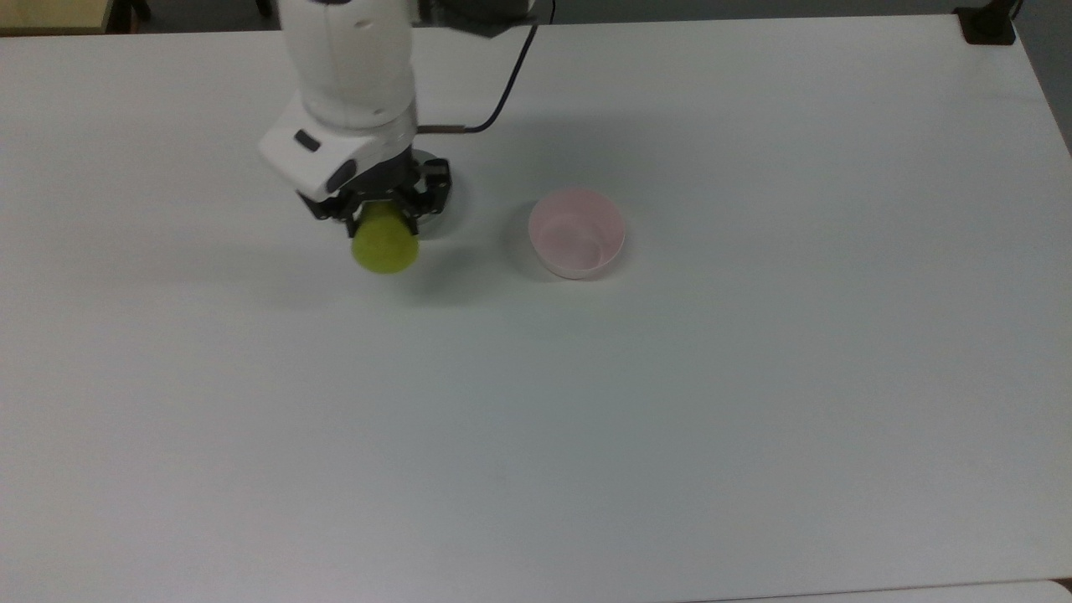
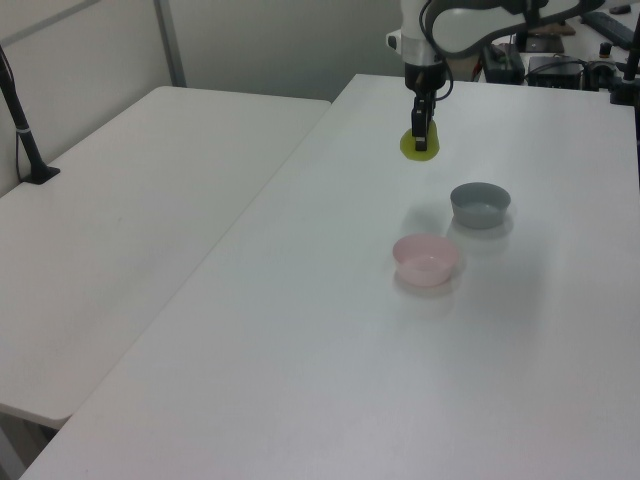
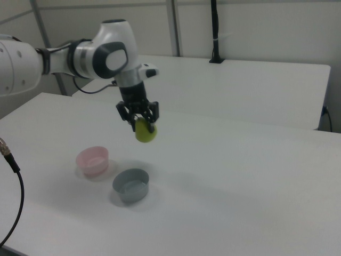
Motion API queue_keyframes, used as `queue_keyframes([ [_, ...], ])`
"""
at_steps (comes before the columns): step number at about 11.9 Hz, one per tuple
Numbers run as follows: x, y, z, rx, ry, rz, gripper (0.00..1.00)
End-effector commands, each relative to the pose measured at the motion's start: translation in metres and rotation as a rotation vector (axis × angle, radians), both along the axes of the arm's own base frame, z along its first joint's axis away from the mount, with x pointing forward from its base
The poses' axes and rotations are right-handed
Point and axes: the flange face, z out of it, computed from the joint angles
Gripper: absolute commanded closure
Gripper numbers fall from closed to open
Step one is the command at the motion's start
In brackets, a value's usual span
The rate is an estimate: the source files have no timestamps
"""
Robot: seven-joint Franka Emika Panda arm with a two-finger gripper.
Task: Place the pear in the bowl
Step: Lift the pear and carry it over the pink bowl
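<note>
A white Franka arm's black two-finger gripper (image 3: 139, 124) holds a small yellow-green pear (image 3: 144, 132) in the air above a broad white table (image 1: 670, 402), its fingers clamped against the upper part of the fruit while the rounded bottom hangs free. In the right view the pear is clear of the tabletop, with a soft shadow on the surface below it. The round pale pink bowl with a whitish outer wall (image 3: 92, 160) sits upright and empty on the table, to the right view's lower left of the held fruit and well apart from it. Just beside the pink bowl stands a round grey bowl of similar size (image 3: 130, 184), also empty (the two are close but not touching). In the top view the pear (image 1: 384, 242) hangs below the gripper (image 1: 381, 216) toward the top view's left of the pink bowl (image 1: 576, 233). The left view shows the gripper (image 2: 421, 133) and the pear (image 2: 419, 147) farther off than the grey bowl (image 2: 479, 204), with the pink bowl (image 2: 426, 259) nearer still. A second white table (image 3: 256, 85) stands behind in the right view.
</note>
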Motion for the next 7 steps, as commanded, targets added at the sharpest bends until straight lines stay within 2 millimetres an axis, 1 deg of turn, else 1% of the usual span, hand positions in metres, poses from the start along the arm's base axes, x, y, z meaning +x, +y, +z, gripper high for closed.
queue_keyframes([
  [1, -0.015, 0.088, 0.001, 0.001, 0.027, 0.043, 0.83],
  [3, -0.023, 0.15, -0.008, -0.002, 0.035, 0.103, 0.8],
  [5, -0.032, 0.2, -0.025, -0.008, 0.056, 0.15, 0.79],
  [6, -0.035, 0.215, -0.038, -0.017, 0.071, 0.159, 0.79],
  [7, -0.035, 0.224, -0.054, -0.028, 0.09, 0.17, 0.79],
])
